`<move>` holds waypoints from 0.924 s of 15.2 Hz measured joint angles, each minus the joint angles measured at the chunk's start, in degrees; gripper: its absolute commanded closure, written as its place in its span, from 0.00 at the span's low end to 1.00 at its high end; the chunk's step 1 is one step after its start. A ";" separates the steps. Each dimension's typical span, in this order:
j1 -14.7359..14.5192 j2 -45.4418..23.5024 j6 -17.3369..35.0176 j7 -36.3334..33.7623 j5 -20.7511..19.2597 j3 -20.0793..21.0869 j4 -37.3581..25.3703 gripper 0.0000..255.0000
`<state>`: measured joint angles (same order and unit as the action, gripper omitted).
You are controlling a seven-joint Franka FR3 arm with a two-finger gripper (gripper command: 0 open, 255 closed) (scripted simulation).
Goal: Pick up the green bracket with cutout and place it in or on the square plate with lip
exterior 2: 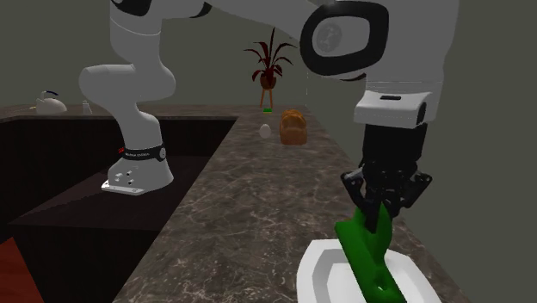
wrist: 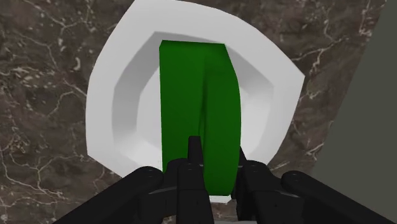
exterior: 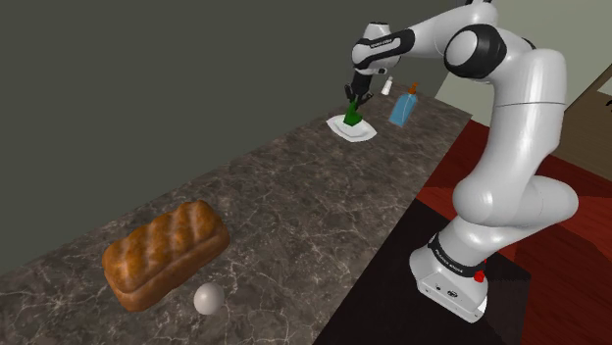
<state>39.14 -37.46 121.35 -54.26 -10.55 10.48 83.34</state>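
Note:
My black gripper (wrist: 216, 162) is shut on the green bracket (wrist: 197, 108), its fingers clasping the bracket's near end. The bracket hangs directly over the white square plate (wrist: 108, 83) with a raised lip. In the second exterior view the bracket (exterior 2: 366, 254) slants down from the gripper (exterior 2: 379, 219) into the plate (exterior 2: 323, 271), and its lower end seems to touch the plate's inside. In the shoulder view the gripper (exterior: 353, 101) holds the bracket (exterior: 351, 118) above the plate (exterior: 365, 134) at the far end of the dark marble counter (exterior: 294, 216).
A loaf of bread (exterior: 165, 252) and a white egg (exterior: 207, 298) lie at the counter's near end. A blue bottle (exterior: 403, 107) and a small white shaker (exterior: 387, 86) stand just beyond the plate. A grey wall runs along the counter. The stand (exterior: 451, 279) sits beside the counter.

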 measured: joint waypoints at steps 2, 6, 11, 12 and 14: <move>-0.09 -0.71 1.03 -0.17 -0.17 -0.10 0.35 1.00; -0.15 -2.32 3.23 -0.40 -0.52 -0.36 0.95 1.00; -0.26 -3.78 5.41 -0.81 -1.04 -0.80 0.66 1.00; -0.23 -4.05 5.52 -0.77 -1.08 -0.85 0.45 1.00; -0.21 -3.98 5.90 -0.86 -1.15 -0.90 0.71 1.00</move>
<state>38.93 -41.44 127.25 -55.12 -11.70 9.58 84.05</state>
